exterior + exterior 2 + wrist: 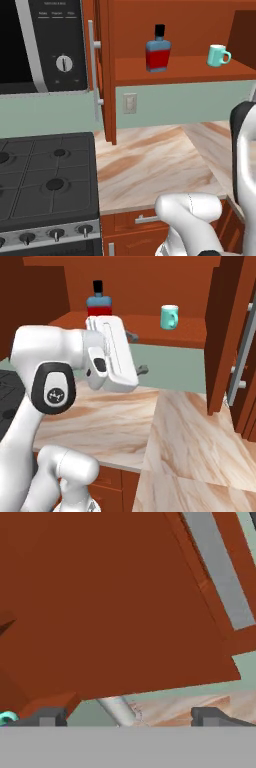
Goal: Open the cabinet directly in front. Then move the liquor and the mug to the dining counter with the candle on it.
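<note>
A: Look first at your gripper. The two dark fingertips stand wide apart and grasp nothing; between them you see a silver bar and, beyond it, the reddish-brown door of the cabinet.

B: How many things do you count on the shelf?

A: Two: one liquor on the left and one mug to its right, well apart, both upright. The cabinet stands open.

B: What differs between the views?

A: The left base view gives you the stove, the microwave and one wall outlet. The right base view shows the arm in front of the bottle, and the right door with its long handle.
</note>
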